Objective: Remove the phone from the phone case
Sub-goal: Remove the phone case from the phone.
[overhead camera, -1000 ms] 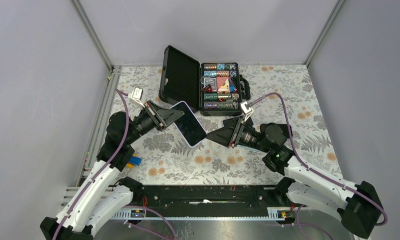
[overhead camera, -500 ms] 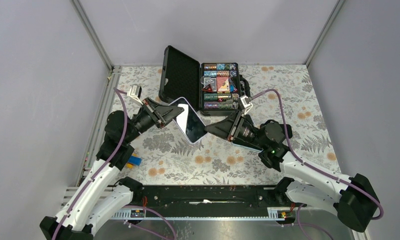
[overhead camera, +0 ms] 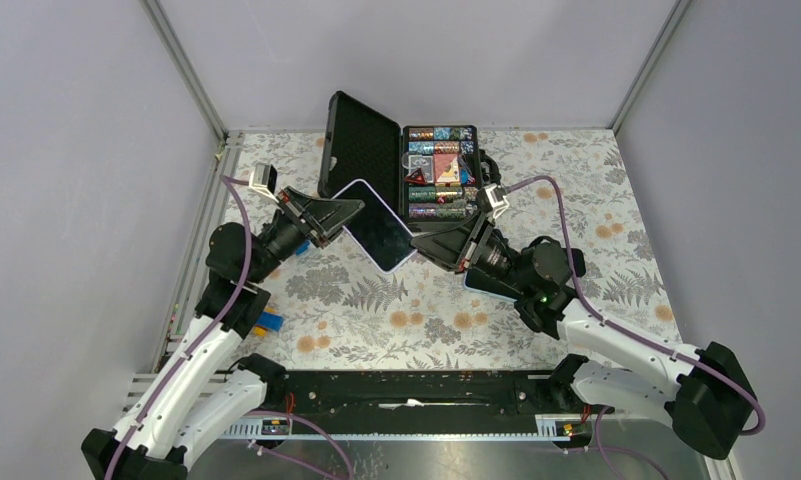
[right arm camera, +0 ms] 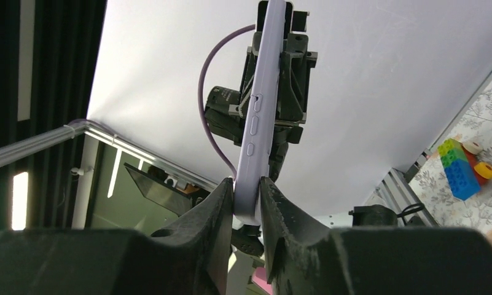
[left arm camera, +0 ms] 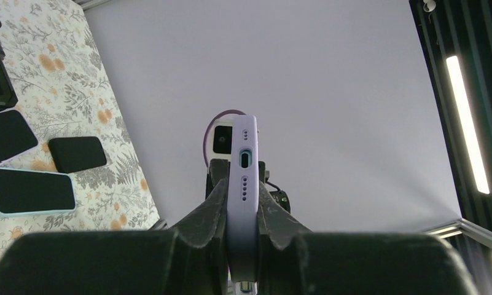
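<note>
A phone with a dark screen sits in a lilac case [overhead camera: 378, 224] and is held above the table between both arms. My left gripper [overhead camera: 348, 210] is shut on the cased phone's upper left corner; the left wrist view shows the case's bottom edge [left arm camera: 244, 184] pinched between my fingers. My right gripper [overhead camera: 423, 250] is closing on the lower right corner; in the right wrist view the case's side with its buttons [right arm camera: 255, 141] runs up from my fingers. The phone is tilted, screen up.
An open black case of coloured chips [overhead camera: 438, 172] stands at the back centre. A light-blue cased phone [left arm camera: 29, 191], a black phone [left arm camera: 77, 153] and another black phone [left arm camera: 7, 136] lie on the floral table. Toy bricks [overhead camera: 267, 323] lie at the left.
Both arms have lifted the cased phone up and toward the back. The right gripper has nearly closed on the phone's lower right corner.
</note>
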You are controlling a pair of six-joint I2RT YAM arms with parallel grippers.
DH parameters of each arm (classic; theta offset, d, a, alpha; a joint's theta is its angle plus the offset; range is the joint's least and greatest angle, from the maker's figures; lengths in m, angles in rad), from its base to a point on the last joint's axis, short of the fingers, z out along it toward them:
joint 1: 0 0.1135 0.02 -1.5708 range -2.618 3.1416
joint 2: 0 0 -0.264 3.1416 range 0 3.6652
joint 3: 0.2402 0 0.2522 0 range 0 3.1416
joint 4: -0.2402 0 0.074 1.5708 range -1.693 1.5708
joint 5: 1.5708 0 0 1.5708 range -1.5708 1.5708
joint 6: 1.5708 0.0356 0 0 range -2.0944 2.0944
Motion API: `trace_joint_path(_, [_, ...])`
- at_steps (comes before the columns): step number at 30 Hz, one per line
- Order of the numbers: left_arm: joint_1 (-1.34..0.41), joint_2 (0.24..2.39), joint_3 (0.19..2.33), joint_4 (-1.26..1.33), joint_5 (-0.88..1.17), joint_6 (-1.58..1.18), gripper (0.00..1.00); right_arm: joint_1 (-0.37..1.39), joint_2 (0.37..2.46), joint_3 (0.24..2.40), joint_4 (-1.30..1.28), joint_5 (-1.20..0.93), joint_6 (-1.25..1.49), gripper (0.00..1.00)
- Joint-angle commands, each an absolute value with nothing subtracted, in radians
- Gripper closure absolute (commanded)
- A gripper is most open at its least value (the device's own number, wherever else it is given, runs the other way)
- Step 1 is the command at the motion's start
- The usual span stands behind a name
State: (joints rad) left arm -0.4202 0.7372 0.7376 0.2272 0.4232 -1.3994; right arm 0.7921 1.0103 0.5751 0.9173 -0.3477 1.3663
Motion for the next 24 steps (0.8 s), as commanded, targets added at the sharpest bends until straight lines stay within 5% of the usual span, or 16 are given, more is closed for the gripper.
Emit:
trace_joint_path(1, [-0.422,0.745,0.762,0.397,0.402,-1.462,1.00,0.800,1.034,0.624,1.000,-0.312,1.404,0.72])
trace_joint_path(6, [-0.422,0.773,0.791,0.381,0.445,-1.395,1.00,0.799,1.072,0.648,0.979,-0.329,1.379,0.56])
trace_joint_path(16, [-0.422,0.755,0.833,0.240,0.390,-1.271,1.00,0.799,1.116,0.686,0.913,-0.315,1.321,0.69])
trace_joint_path(20, [-0.422,0.778,0.885,0.135,0.392,-1.183,0.72,0.798,1.145,0.700,0.902,-0.312,1.313,0.84])
trace_joint_path(24, [-0.420,0.783,0.908,0.089,0.374,-1.121,0.61,0.798,1.178,0.727,0.892,-0.311,1.313,1.00])
